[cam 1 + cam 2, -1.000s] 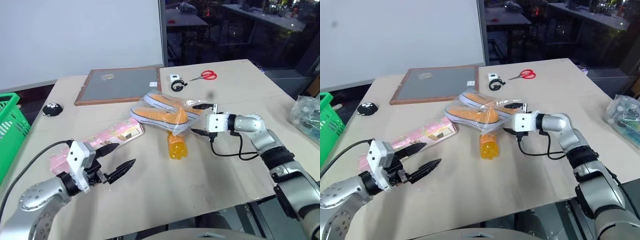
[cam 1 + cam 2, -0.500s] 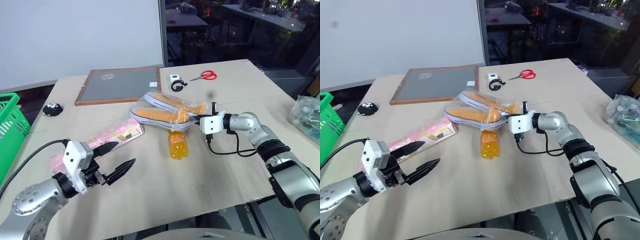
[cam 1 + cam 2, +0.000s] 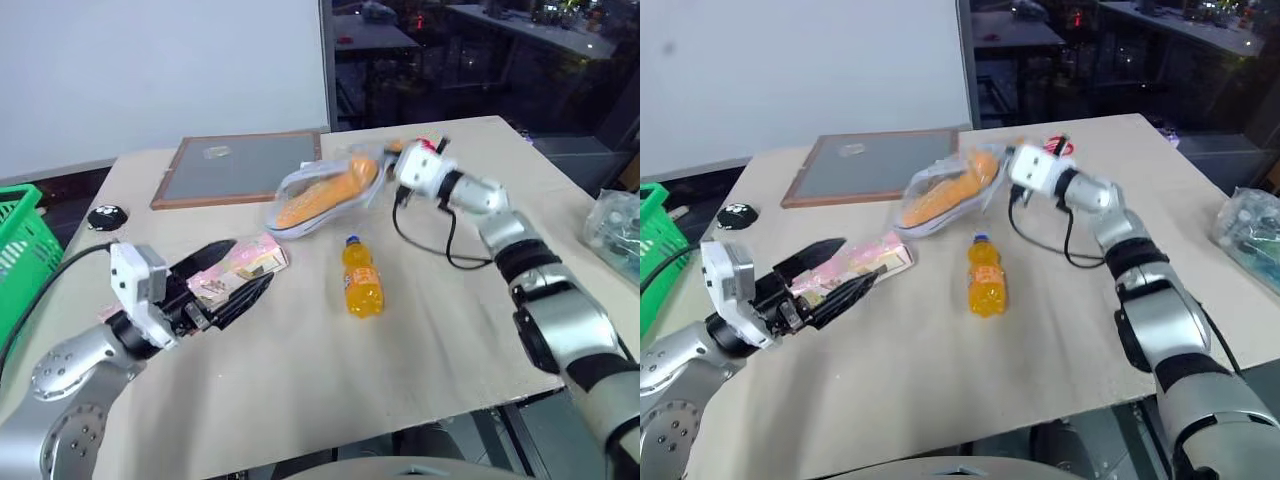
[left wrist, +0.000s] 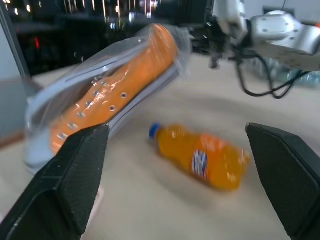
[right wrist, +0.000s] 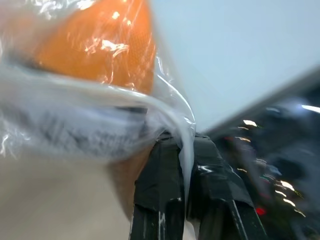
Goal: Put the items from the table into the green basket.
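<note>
Table (image 3: 440, 330), four goods and basket; right claw (image 3: 392, 172) clamped on bagged shoes (image 3: 322, 194).
Basket (image 3: 22, 250) at the table's left edge, beyond the left claw (image 3: 245, 275), whose fingers stand apart over the pink packet (image 3: 235, 268). Shoes hang raised, left of the right claw. Bottle (image 3: 361, 282) lies between the claws, below the shoes.
</note>
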